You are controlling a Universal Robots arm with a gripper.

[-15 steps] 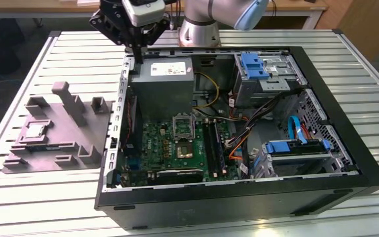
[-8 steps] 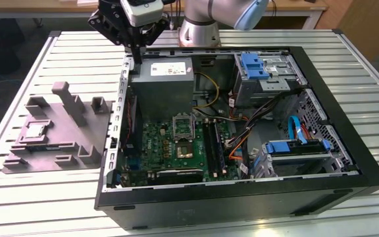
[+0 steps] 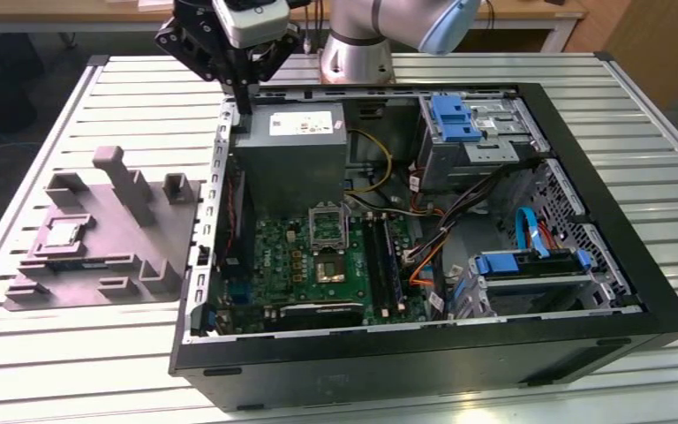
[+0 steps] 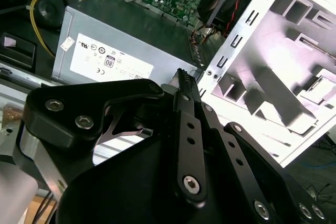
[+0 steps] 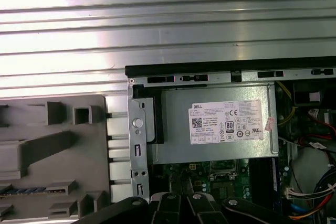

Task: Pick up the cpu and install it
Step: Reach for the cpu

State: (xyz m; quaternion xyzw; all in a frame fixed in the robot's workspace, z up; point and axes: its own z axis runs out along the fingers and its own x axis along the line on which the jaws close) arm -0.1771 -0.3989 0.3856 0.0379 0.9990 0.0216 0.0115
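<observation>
The cpu is a small pale square chip lying flat in a recess of the grey moulded holder, on the table at the exterior view's left of the open computer case. My gripper hangs above the case's far corner by the grey power supply, well away from the cpu. Its fingers are shut together with nothing between them. Inside the case, the dark metal-framed socket sits on the green motherboard. The holder and power supply also show in the second wrist view.
The black case lies on a slatted aluminium table. Blue drive bays, cables and a memory stick crowd the case at the exterior view's right. The case's metal wall stands between holder and power supply.
</observation>
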